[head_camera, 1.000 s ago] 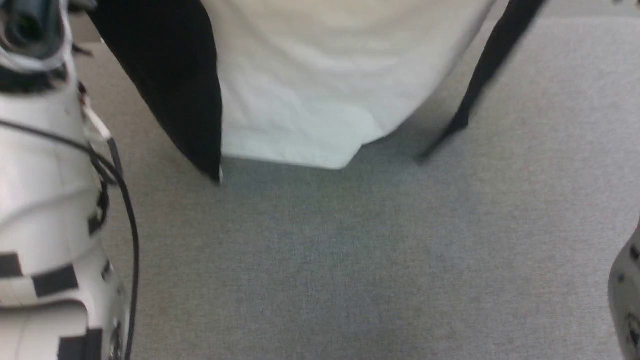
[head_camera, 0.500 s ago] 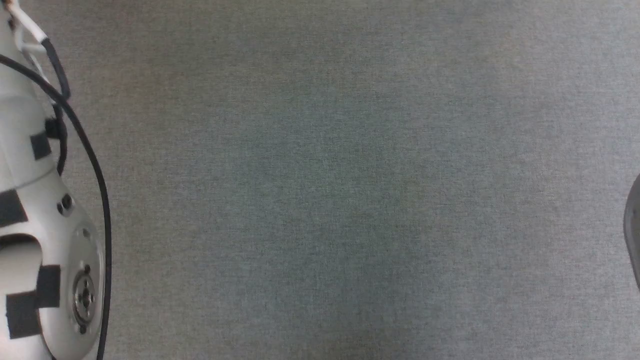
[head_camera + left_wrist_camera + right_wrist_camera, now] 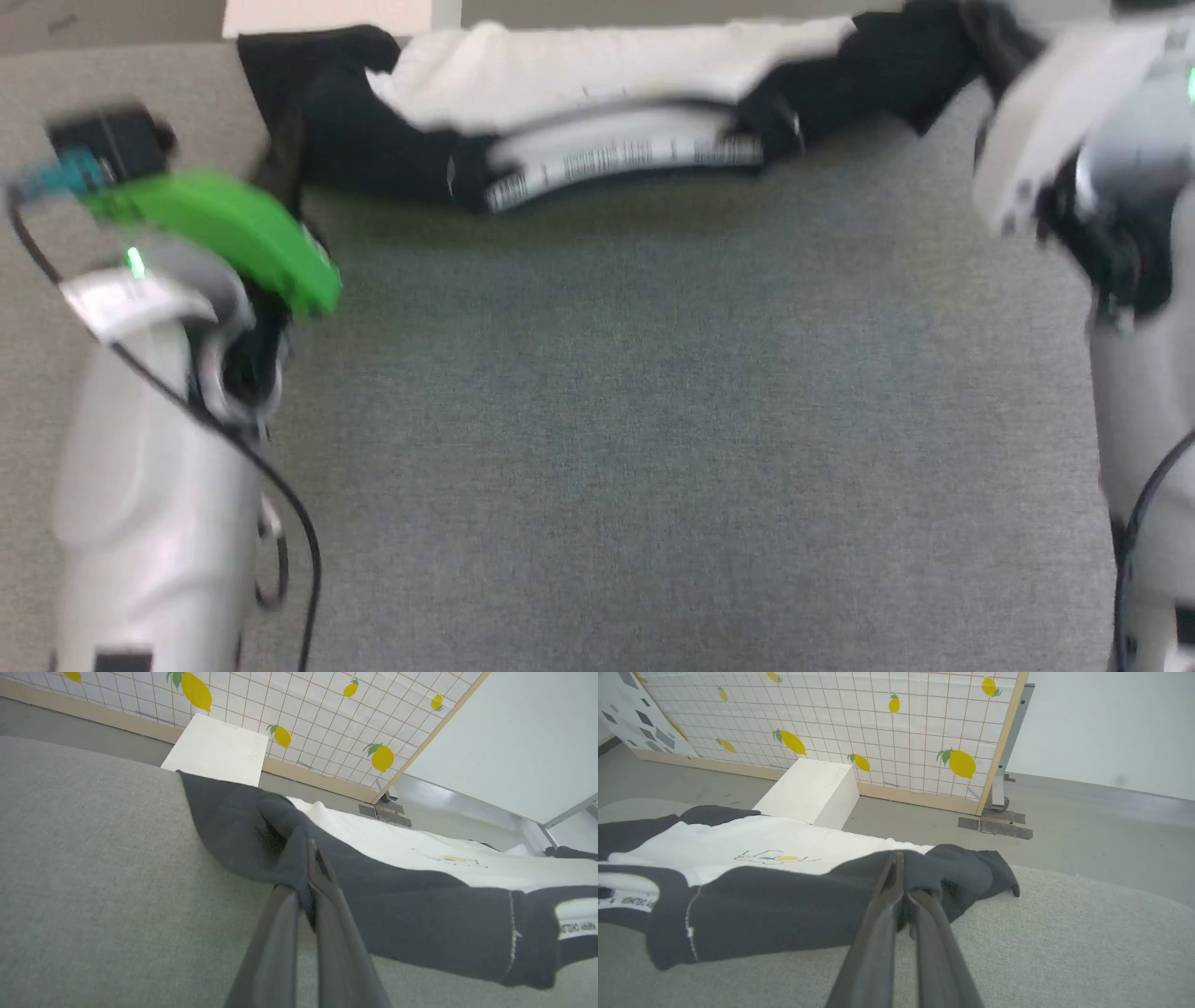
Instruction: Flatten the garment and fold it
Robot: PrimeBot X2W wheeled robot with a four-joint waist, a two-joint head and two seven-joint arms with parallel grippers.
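Observation:
The garment (image 3: pixel 597 65) is held stretched sideways in the air near the far edge of the grey table (image 3: pixel 597 420), its white body in the middle and a bunched black sleeve at each end. In the left wrist view my left gripper (image 3: pixel 311 851) is shut on the black sleeve fabric of the garment (image 3: pixel 397 844). A small yellow print shows on the white chest. In the right wrist view my right gripper (image 3: pixel 903 875) is shut on the other black sleeve of the garment (image 3: pixel 738 844). Both pale forearms (image 3: pixel 159 448) (image 3: pixel 1139 373) flank the cloth, blurred.
Beyond the table's far edge a white box (image 3: pixel 810 791) stands on the grey floor. Behind it is a tiled panel with lemon prints (image 3: pixel 878 718). A wide stretch of bare table lies between the garment and me.
The head camera has swung. A second ago the garment hung close before it, then only bare table showed. Now the garment is held up near the far edge with both arms at its ends.

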